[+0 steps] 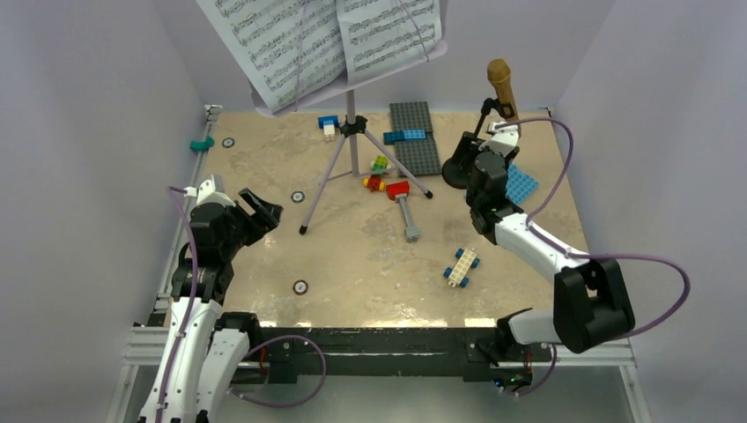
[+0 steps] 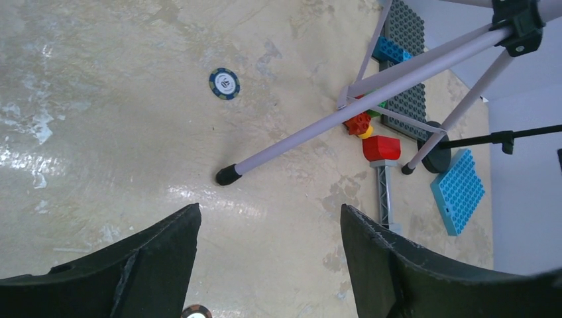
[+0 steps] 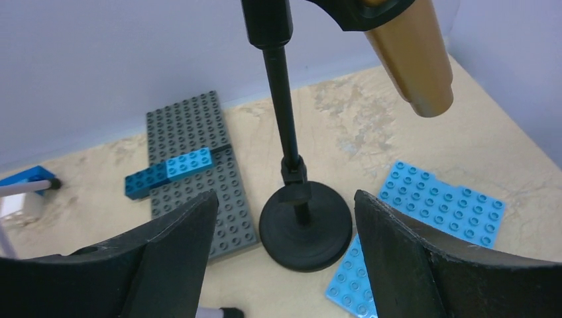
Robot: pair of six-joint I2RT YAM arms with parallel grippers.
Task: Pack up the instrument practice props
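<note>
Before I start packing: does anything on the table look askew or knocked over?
The left music page sits crooked on the music stand, its lower corner hanging below the ledge. The microphone stand is upright.

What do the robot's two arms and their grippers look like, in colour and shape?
The left arm and the right arm have white shells with black joints. The left gripper and the right gripper are matt black with broad wedge-shaped fingers. A lilac cable loops along each arm.

Plain pale lilac walls (image 1: 88, 88) on three sides; a beige, marbled table (image 1: 352, 264); soft glare along its near edge.
</note>
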